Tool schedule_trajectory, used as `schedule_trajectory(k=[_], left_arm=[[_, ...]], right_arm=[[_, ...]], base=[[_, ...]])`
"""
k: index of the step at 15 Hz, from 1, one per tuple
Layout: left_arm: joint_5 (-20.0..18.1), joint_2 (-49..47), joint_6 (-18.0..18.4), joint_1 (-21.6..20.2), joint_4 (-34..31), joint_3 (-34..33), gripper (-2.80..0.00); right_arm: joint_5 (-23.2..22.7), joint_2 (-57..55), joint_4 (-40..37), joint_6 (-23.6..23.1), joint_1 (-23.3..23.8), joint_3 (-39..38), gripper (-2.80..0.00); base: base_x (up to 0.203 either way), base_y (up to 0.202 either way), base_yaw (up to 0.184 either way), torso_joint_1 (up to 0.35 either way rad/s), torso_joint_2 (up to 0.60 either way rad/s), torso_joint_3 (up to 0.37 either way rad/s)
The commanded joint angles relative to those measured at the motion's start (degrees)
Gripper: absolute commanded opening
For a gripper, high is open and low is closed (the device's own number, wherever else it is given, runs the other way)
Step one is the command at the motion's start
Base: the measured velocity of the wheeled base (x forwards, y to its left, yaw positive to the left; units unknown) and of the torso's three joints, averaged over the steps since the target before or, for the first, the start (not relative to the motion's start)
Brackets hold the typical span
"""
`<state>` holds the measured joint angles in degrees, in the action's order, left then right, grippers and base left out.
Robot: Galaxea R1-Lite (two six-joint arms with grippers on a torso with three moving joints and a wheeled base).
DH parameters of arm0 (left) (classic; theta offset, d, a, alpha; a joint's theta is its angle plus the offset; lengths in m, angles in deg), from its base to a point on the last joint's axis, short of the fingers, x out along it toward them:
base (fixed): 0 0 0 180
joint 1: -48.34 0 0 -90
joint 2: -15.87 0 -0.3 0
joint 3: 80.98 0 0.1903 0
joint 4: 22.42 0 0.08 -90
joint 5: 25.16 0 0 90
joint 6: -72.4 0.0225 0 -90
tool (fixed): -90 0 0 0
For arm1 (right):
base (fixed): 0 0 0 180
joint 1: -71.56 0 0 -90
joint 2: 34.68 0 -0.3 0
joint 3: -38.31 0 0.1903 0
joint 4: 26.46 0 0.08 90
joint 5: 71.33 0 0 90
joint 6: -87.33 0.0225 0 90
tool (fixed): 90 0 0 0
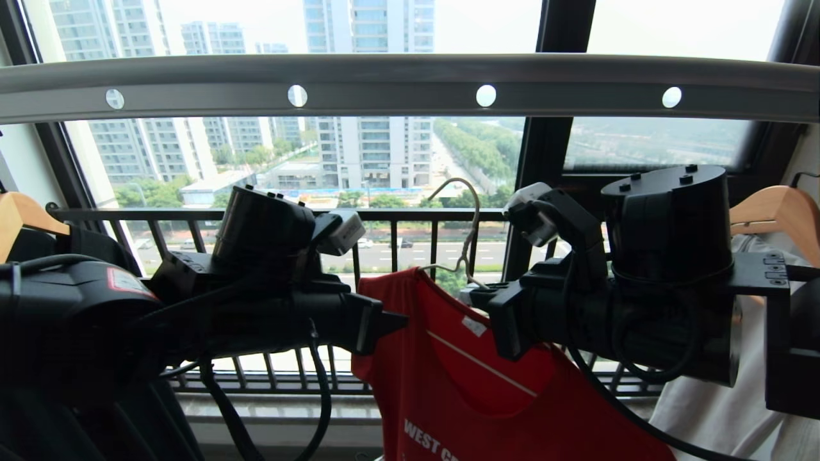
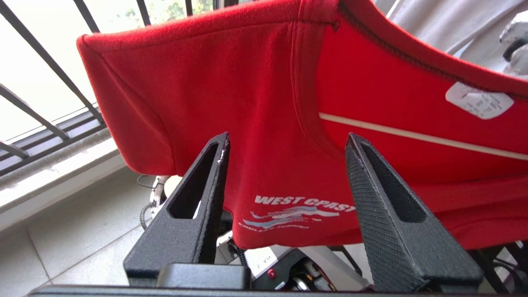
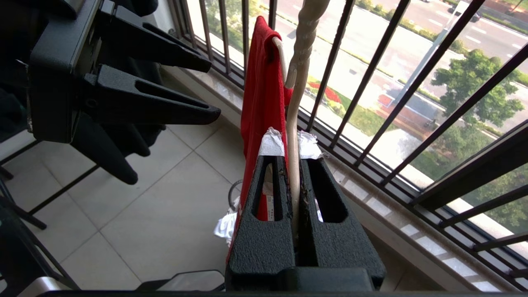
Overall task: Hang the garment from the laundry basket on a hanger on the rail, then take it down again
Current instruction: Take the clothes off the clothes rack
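Note:
The red garment [image 1: 461, 384] with white "WEST COAST" lettering hangs on the thin cream hanger [image 1: 471, 218]. The hanger's hook is in the air well below the grey holed rail [image 1: 410, 83]. My right gripper [image 3: 292, 142] is shut on the hanger's right arm just under the stem, at the garment's collar [image 1: 474, 294]. My left gripper [image 2: 286, 140] is open, with nothing between its fingers. It sits just off the garment's shoulder [image 2: 255, 103], on the left in the head view [image 1: 397, 320]. Inside the neck I see the white label [image 2: 478, 101]. The laundry basket is hidden.
Thick wooden hangers sit at the far left [image 1: 19, 214] and far right [image 1: 775, 211], the right one carrying a pale garment [image 1: 724, 410]. The black barred balcony railing [image 1: 397, 218] and a dark window post [image 1: 544, 160] stand close behind. Tiled floor [image 3: 144, 198] lies below.

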<state>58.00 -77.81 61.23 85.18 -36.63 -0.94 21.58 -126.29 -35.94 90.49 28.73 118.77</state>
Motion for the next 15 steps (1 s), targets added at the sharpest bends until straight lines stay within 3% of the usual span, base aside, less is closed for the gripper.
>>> schedule_trajectory(k=[1, 5, 9, 13, 15], left_arm=[[4.65, -1.70, -1.40, 2.31, 3.19, -0.16, 0.00], [7.89, -1.91, -1.76, 3.15, 3.44, -0.24, 0.00], [8.83, -2.54, -1.48, 2.73, 3.80, -0.16, 0.00], [9.11, -4.18, -1.91, 1.41, 12.75, -1.49, 0.00], [9.41, -4.41, -1.56, 0.93, 13.08, -1.74, 0.00]], right_arm=[[-0.01, 0.29, 0.09, 0.01, -0.24, -0.06, -2.80], [0.00, 0.85, 0.09, 0.01, -0.62, -0.06, -2.80], [0.07, 2.75, 0.00, -0.08, -1.54, -0.24, -2.80], [0.07, 2.84, 0.00, -0.08, -2.34, -0.50, -2.80], [0.07, 2.67, 0.00, -0.08, -2.44, -0.50, -2.80]], base=[[0.000, 0.000, 0.000, 0.000, 0.00, 0.000], [0.000, 0.000, 0.000, 0.000, 0.00, 0.000], [0.000, 0.000, 0.000, 0.000, 0.00, 0.000], [0.000, 0.000, 0.000, 0.000, 0.00, 0.000], [0.000, 0.000, 0.000, 0.000, 0.00, 0.000]])
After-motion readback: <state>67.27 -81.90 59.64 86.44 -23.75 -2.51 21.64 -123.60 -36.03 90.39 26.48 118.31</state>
